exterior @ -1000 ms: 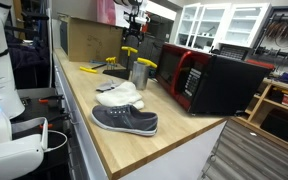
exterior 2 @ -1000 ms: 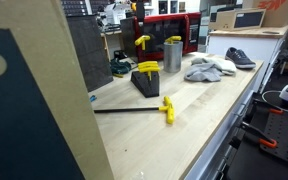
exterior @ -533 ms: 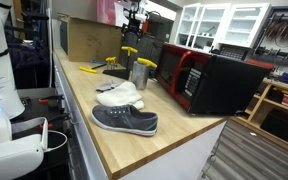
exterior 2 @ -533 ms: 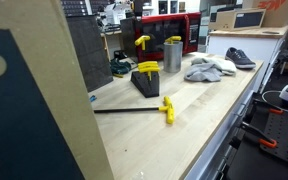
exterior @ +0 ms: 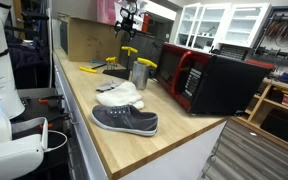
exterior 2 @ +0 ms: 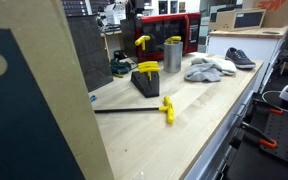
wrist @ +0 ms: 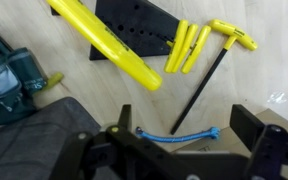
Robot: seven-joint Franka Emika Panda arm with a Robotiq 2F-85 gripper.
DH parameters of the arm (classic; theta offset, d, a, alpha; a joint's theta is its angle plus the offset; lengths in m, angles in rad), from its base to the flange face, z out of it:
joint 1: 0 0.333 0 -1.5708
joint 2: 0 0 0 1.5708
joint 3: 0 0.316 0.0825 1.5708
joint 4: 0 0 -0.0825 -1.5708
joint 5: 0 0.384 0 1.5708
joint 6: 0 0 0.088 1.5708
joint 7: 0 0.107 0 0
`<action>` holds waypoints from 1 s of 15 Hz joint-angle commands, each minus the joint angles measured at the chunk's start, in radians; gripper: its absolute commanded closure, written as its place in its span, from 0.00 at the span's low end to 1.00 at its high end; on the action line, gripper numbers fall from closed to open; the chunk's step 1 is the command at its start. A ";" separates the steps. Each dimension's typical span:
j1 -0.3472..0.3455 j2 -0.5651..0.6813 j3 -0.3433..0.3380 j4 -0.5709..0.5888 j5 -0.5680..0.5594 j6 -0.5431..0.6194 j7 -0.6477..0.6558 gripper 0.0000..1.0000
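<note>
Your gripper (exterior: 127,17) has risen slightly and drifted sideways; it hangs high over the far end of the bench (exterior: 134,150), fingers (wrist: 252,130) spread wide, holding nothing. The yellow T-handle keys (wrist: 189,45) lie beneath, just beside the black rack (wrist: 144,25).

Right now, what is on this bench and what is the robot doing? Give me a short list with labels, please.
Jaws: open, empty, high above the bench
Under them: yellow keys beside a black block
Nearby: metal cup, cloth, shoe
Further off: red microwave, box
Surface: wooden bench
</note>
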 commanded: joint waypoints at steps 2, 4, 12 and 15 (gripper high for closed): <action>-0.001 -0.037 0.024 -0.021 0.027 -0.081 -0.189 0.00; 0.001 -0.035 0.023 -0.031 0.003 -0.095 -0.285 0.00; 0.018 -0.036 -0.005 -0.101 -0.223 -0.047 -0.514 0.00; 0.023 -0.039 -0.003 -0.118 -0.286 0.006 -0.540 0.00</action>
